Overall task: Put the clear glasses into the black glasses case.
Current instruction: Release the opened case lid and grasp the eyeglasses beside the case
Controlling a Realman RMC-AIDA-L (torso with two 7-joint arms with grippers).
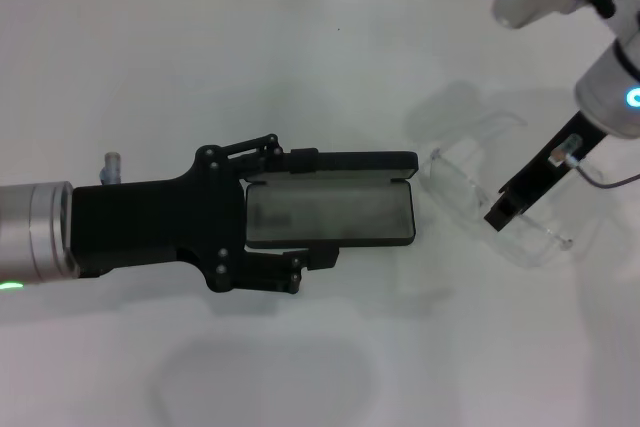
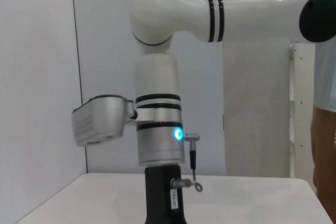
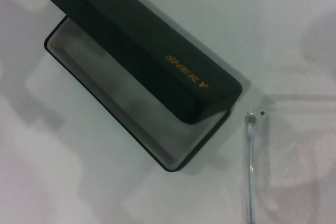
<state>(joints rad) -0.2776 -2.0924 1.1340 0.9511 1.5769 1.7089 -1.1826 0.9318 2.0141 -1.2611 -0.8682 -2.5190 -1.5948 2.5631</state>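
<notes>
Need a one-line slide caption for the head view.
Left pincer hovers above the open black glasses case; right pincer reaches the clear glasses beside it.

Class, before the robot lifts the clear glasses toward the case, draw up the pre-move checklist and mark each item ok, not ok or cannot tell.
1. The black glasses case is open, lid up, grey lining showing: ok.
2. Inside of the case free of objects: ok, in both the head and right wrist views.
3. Left gripper steadying the case: not ok, it hovers above the case.
4. Right gripper down at the clear glasses: ok.
5. Right gripper actually clamped on the glasses: cannot tell.
6. Glasses clear of the case: ok, they lie beside its far end on the white table.
</notes>
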